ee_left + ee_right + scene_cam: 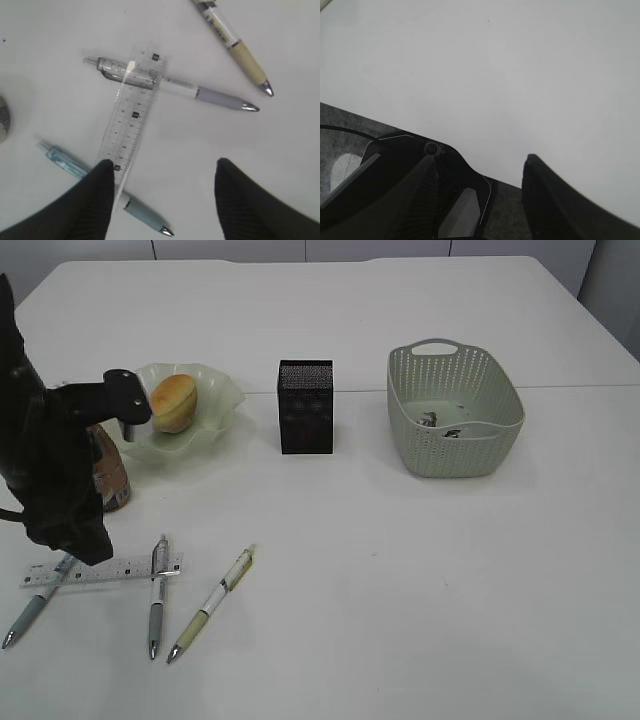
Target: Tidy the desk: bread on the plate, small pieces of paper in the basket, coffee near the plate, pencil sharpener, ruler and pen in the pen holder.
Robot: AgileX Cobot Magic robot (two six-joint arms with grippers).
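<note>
**White desk, pens and ruler nearest the left arm**

White plain tabletop (pixel 400 580) fills every view. Nearest, the left wrist view shows the black left gripper (pixel 162 195) spread wide and empty over the clear flat plastic ruler (pixel 131 131), which crosses two grey-barrelled pens (pixel 175 86); a beige pen (pixel 235 45) lies at two o'clock. The right gripper (pixel 480 200) stands apart, empty. Farther, the golden oval bread (pixel 173 402) sits in the ruffled green glass plate (pixel 225 390); black mesh pen holder (pixel 305 406); perforated grey-green basket (pixel 455 410) at three o'clock.
</note>
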